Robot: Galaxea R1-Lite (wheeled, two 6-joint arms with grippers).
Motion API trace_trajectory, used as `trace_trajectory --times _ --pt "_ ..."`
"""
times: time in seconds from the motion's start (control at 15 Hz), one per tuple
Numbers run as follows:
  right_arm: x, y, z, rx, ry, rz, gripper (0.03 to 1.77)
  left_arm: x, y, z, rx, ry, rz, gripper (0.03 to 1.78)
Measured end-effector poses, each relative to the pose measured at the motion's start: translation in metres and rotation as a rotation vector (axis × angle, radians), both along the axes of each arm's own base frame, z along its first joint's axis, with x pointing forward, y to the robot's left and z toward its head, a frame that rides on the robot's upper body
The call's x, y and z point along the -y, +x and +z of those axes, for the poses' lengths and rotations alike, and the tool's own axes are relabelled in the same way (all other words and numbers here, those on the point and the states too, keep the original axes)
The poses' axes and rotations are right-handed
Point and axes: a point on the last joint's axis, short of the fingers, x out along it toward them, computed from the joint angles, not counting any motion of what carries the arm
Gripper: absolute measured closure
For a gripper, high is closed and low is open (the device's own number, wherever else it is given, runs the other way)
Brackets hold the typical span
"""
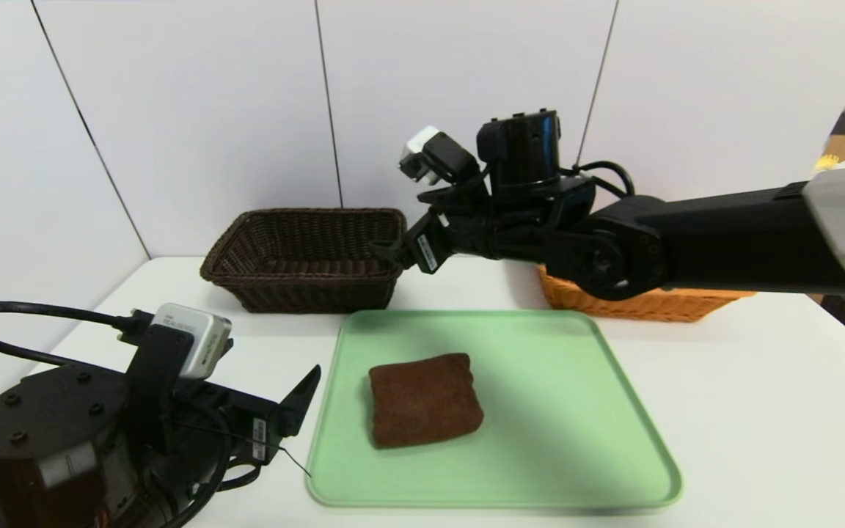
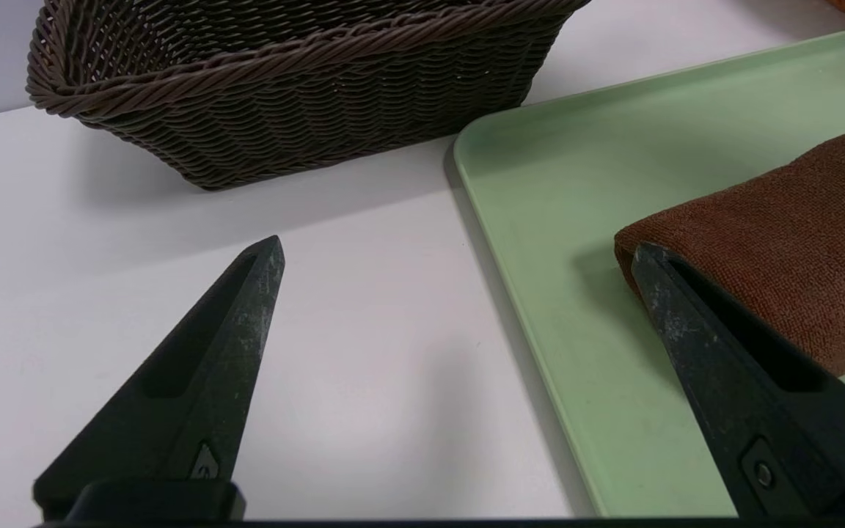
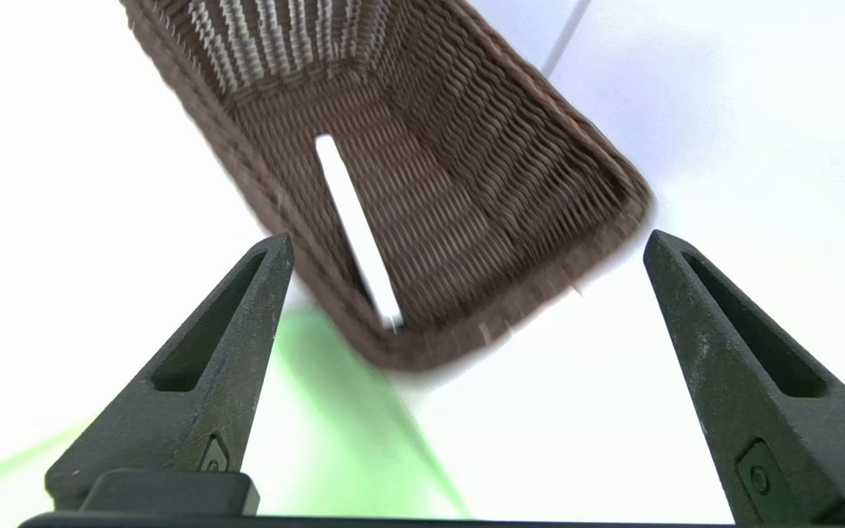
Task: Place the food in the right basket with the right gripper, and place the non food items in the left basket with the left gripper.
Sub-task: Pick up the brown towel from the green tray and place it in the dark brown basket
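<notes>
A folded brown cloth (image 1: 425, 400) (image 2: 782, 235) lies on the green tray (image 1: 540, 440). The white marker pen (image 3: 353, 220) rests inside the dark brown left basket (image 1: 304, 257) (image 3: 466, 183) (image 2: 298, 88). The orange right basket (image 1: 642, 302) is mostly hidden behind my right arm. The food is out of view. My right gripper (image 1: 393, 255) (image 3: 466, 242) hangs open and empty in the air by the dark basket's right end, pointing at it. Low at the tray's left edge, my left gripper (image 1: 298, 403) (image 2: 459, 253) is open with nothing in it. One of its fingers (image 2: 686, 330) shows in front of the cloth's near corner.
The tray (image 2: 613, 183) sits in front of both baskets on a white table (image 1: 760, 411). White wall panels stand right behind the baskets. My right arm stretches across from the right above the orange basket.
</notes>
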Motion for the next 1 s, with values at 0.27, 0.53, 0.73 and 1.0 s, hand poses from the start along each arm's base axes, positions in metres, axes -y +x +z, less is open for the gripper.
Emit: trace_trajectory --times 0.27,0.53,0.73,1.0 --pt "0.051 -0.015 0.013 -0.002 -0.036 -0.076 0.13 0.001 0.002 0.003 0.009 -0.009 0.002 0.12" --pt "0.101 -0.026 0.022 -0.011 -0.042 -0.22 0.11 0.002 0.002 0.003 0.01 -0.009 0.004 0.12" --pt "0.125 -0.043 0.02 -0.024 -0.063 -0.348 0.11 0.001 0.002 0.003 0.01 -0.009 0.006 0.12" --pt "0.159 -0.073 0.011 -0.103 -0.014 -0.529 0.11 0.0 0.0 0.003 0.012 -0.011 0.006 0.12"
